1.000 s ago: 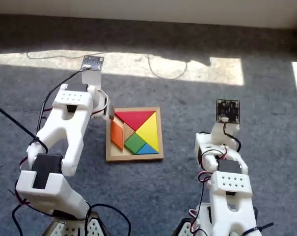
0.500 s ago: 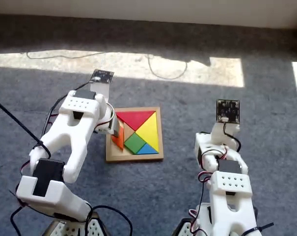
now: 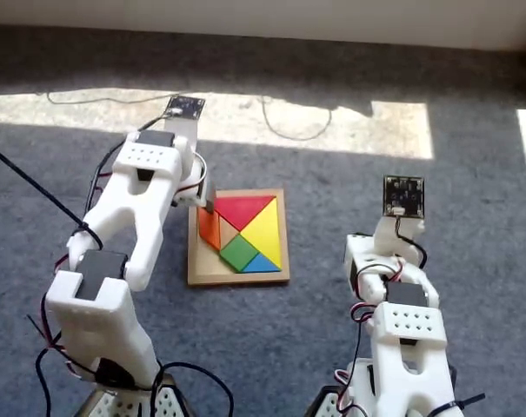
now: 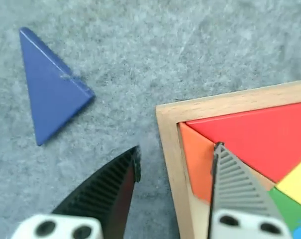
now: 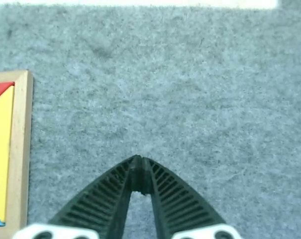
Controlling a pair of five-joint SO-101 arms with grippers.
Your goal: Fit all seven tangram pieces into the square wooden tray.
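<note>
outside the tray (image 4: 215,99), i see one blue triangle (image 4: 48,87) unplaced; left gripper (image 4: 176,147) spread open, right gripper (image 5: 139,164) clenched, empty.

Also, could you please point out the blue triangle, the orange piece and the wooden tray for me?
blue triangle (image 4: 50,84), left wrist view, middle of its top face.
orange piece (image 4: 196,159), left wrist view, its visible face beside the rim.
wooden tray (image 4: 170,149), left wrist view, bare side rim.
</note>
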